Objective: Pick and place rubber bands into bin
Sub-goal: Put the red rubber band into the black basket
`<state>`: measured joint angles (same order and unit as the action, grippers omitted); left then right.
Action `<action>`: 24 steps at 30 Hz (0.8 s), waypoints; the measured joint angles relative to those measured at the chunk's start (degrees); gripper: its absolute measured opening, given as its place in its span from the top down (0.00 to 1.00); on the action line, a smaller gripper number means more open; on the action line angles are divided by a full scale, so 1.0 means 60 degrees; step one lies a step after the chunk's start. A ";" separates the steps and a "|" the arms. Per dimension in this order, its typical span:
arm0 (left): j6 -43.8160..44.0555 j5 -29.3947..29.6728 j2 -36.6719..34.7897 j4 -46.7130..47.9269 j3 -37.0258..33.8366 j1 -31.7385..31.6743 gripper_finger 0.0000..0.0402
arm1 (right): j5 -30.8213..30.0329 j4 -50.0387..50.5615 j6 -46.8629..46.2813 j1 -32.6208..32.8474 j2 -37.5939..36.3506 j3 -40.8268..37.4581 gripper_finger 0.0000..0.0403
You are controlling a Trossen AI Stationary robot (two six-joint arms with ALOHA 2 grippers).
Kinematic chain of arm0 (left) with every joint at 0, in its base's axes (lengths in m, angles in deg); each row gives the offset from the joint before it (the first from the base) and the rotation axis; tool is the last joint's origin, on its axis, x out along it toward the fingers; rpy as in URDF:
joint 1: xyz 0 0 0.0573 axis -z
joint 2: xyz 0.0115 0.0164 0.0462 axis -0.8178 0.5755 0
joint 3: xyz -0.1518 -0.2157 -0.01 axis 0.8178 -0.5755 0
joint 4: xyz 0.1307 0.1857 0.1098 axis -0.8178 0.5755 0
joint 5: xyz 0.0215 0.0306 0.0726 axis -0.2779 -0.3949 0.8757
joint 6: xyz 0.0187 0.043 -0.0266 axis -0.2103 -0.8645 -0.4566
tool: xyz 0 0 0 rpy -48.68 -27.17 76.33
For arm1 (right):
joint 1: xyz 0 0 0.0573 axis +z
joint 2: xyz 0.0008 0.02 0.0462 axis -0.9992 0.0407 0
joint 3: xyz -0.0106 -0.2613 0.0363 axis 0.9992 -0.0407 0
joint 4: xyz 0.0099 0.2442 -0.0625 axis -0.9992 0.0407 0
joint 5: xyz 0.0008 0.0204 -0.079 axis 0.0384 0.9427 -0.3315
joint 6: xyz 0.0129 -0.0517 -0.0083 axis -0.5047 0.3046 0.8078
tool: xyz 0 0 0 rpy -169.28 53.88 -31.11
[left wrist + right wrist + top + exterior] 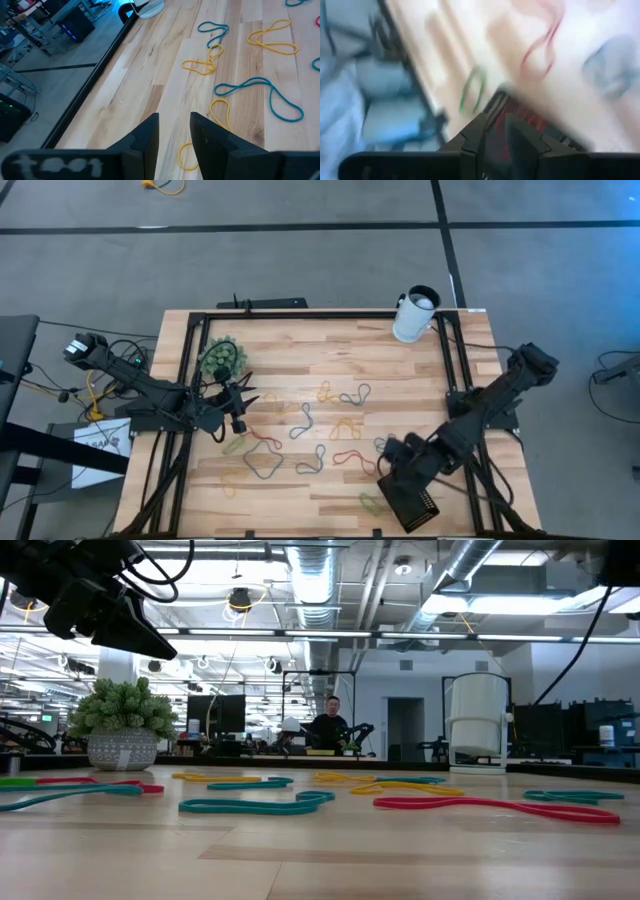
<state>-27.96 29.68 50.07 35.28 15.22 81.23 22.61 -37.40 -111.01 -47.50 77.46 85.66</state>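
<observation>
Above the bin [412, 502] hangs the right gripper [495, 131] — fingers slightly parted, empty — rubber bands [300, 435] scattered beside.

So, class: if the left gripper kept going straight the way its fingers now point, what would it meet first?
Probably the yellow rubber band on the table just ahead of the left gripper, whose fingers are open; depth is hard to judge.

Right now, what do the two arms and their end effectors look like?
Both arms are dark, slim and jointed. The left end effector has two black, flat, angular fingers; the right end effector has the same. Black cables run along the left arm.
</observation>
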 joint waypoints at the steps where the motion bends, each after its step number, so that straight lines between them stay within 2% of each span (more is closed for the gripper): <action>1: 0.0000 -0.0003 0.0000 0.0000 0.0000 0.0001 0.75 | -0.0509 0.0117 0.0081 -0.0089 -0.0078 0.0000 0.83; 3: 0.0000 -0.0003 0.0000 0.0000 0.0000 0.0001 0.75 | -0.1187 0.0356 0.0230 -0.0385 -0.0143 0.0000 0.83; 9: 0.0000 -0.0004 0.0000 0.0000 0.0000 -0.0002 0.75 | -0.0994 0.0080 0.1898 -0.1783 0.0409 -0.0012 0.83; 18: 0.0004 -0.0069 0.0000 0.0015 0.0000 -0.0003 0.75 | 0.2045 -0.1155 0.4606 -0.3387 0.2488 0.0063 0.83; 24: 0.0007 -0.0079 0.0000 0.0025 0.0000 -0.0001 0.75 | 0.2476 -0.1092 0.5086 -0.3972 0.3523 0.0402 0.83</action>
<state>-27.91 29.21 50.07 35.43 15.22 81.22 37.47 -43.95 -80.49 -71.33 98.59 88.07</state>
